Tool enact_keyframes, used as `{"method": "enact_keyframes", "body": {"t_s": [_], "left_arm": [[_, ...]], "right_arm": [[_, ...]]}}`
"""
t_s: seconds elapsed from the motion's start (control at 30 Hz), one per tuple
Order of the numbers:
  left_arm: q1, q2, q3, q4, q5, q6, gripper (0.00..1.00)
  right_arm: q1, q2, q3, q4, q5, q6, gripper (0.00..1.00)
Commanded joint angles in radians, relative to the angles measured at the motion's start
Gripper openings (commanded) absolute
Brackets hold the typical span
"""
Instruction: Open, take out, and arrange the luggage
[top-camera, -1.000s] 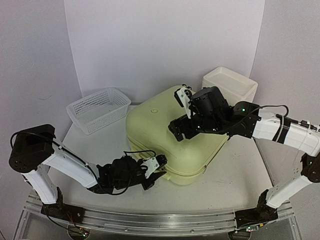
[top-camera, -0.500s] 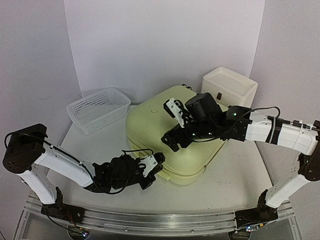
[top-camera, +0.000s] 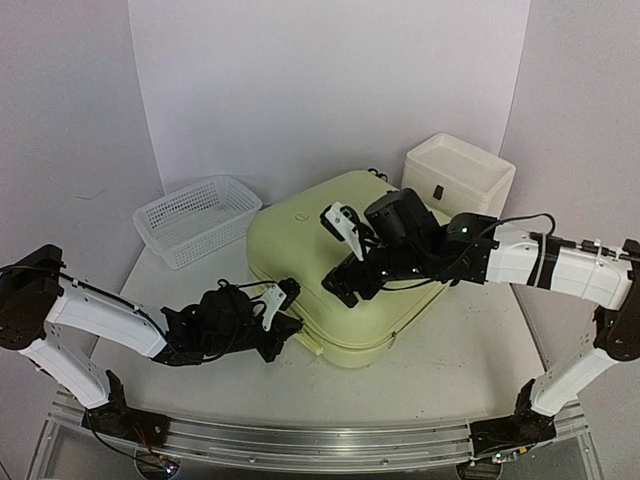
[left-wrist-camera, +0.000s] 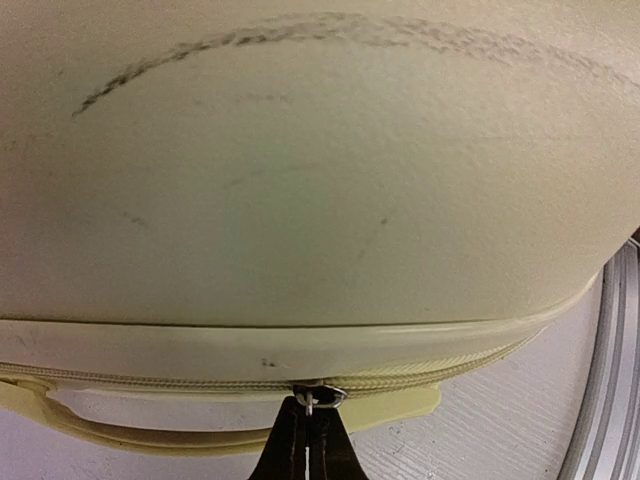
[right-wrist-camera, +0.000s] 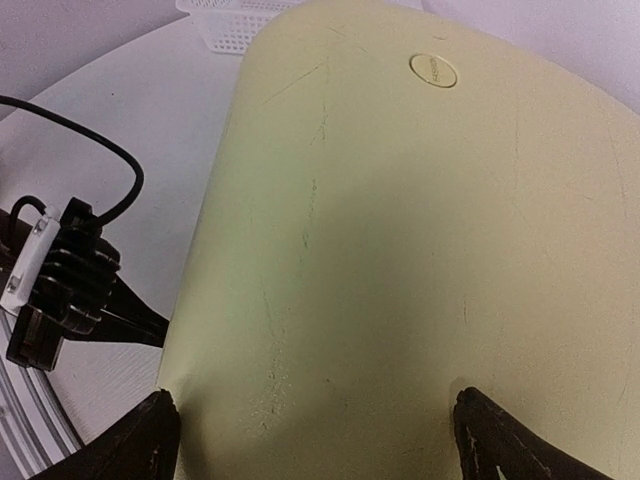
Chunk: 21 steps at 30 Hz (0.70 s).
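Observation:
The luggage (top-camera: 320, 250) is a pale yellow-green hard-shell suitcase lying flat and closed in the middle of the table. My left gripper (top-camera: 292, 322) reaches low to its front left edge. In the left wrist view it (left-wrist-camera: 308, 425) is shut on the small metal zipper pull (left-wrist-camera: 312, 398) on the zipper seam, below the scuffed shell (left-wrist-camera: 300, 200). Over the lid, my right gripper (top-camera: 345, 255) stands open. In the right wrist view its black fingertips (right-wrist-camera: 150, 435) spread wide over the lid (right-wrist-camera: 400, 220), with nothing between them.
A white mesh basket (top-camera: 197, 218) stands at the back left. A white box (top-camera: 460, 170) stands at the back right, close behind the suitcase. Bare table (top-camera: 470, 350) shows to the front right. A metal rail (top-camera: 300, 440) runs along the near edge.
My left gripper has shut on the zipper pull and slid left along the front edge. The right gripper has moved left and lower over the lid. The suitcase has shifted slightly left.

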Motion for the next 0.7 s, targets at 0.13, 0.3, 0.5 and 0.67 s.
{"method": "enact_keyframes", "body": {"t_s": [0.13,0.3,0.5,0.67], "left_arm": [[0.047,-0.066,0.07,-0.03,-0.005,-0.088,0.0],[0.049,-0.065,0.076,-0.05,-0.014,-0.101,0.0],[0.054,-0.087,0.076,-0.062,-0.022,-0.128,0.0],[0.055,-0.11,0.068,-0.069,-0.041,-0.156,0.0]], "right_arm": [[0.063,0.097,0.061,-0.225,0.092,0.017,0.98],[0.12,0.126,0.132,-0.229,0.062,0.087,0.98],[0.15,0.21,0.187,-0.33,0.242,0.126,0.98],[0.151,0.215,0.195,-0.385,0.295,0.174,0.98]]}}
